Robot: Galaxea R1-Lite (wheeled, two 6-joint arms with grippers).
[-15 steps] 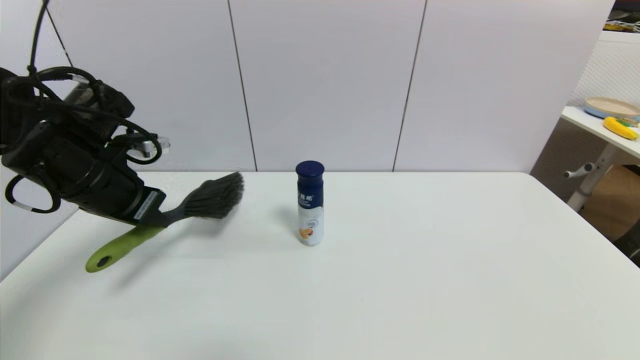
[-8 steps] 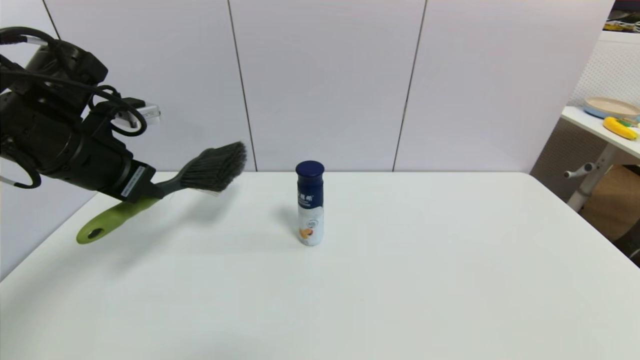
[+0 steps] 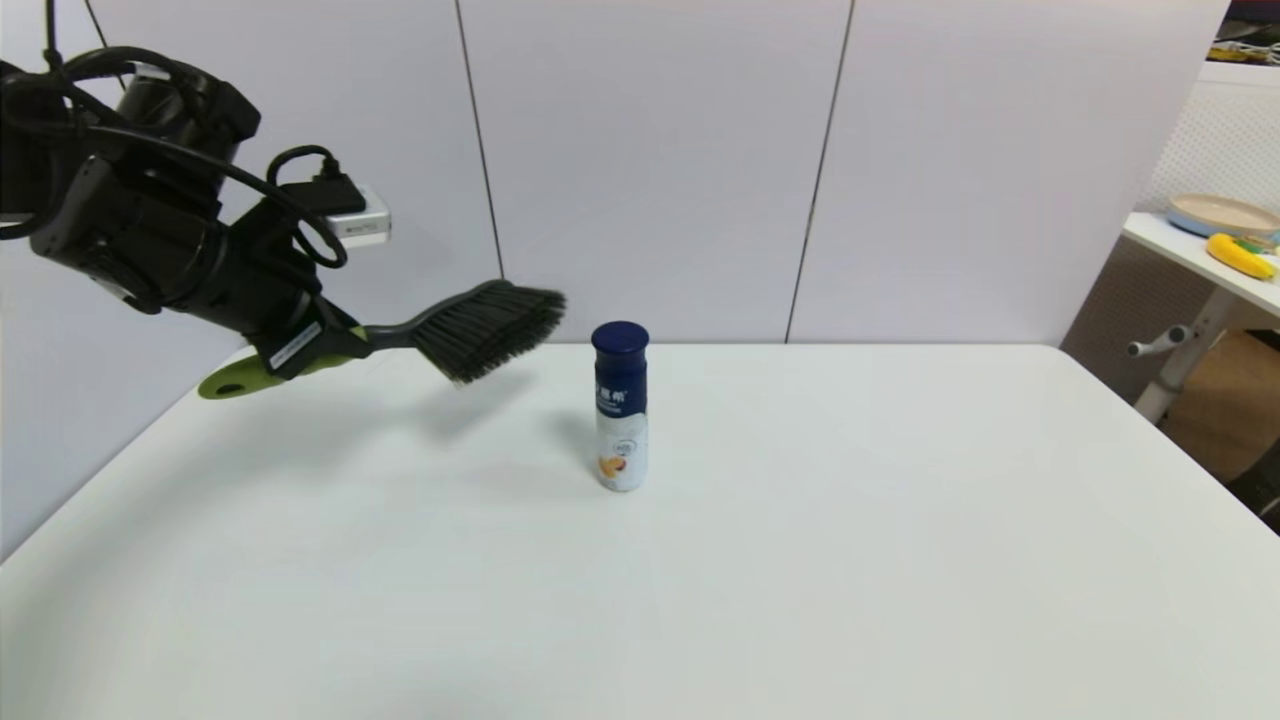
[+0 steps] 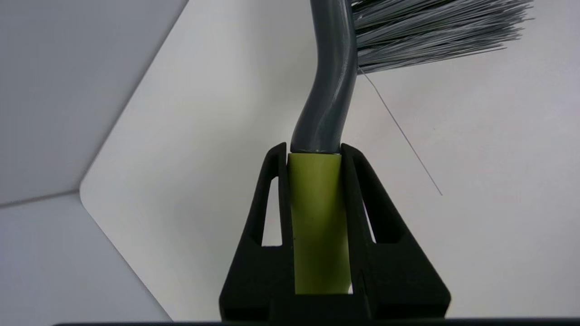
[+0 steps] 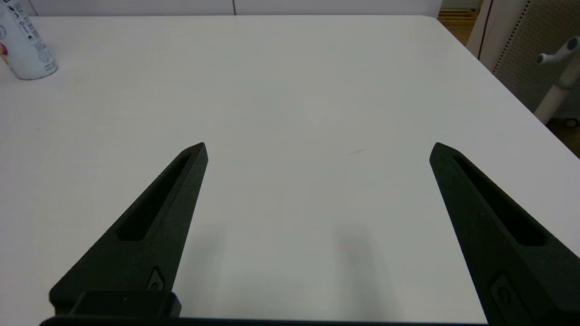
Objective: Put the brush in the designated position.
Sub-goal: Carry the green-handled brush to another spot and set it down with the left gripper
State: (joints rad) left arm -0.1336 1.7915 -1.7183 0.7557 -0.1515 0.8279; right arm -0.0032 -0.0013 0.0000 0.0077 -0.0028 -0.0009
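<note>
The left gripper (image 3: 325,350), jaws clamped on the brush (image 3: 440,335), holds it aloft over the desk's (image 3: 800,560) far left corner, bristles toward the bottle (image 3: 620,405). The right gripper (image 5: 317,149) hovers, jaws apart.

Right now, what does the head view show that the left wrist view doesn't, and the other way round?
Only the head view shows the upright bottle to the right of the bristles, the handle's hang-hole end, and that the brush hangs above the table.

Only the left wrist view shows the left gripper with both fingers clamped on the green handle below the grey neck.

Both show the brush, its bristles and the white table.
</note>
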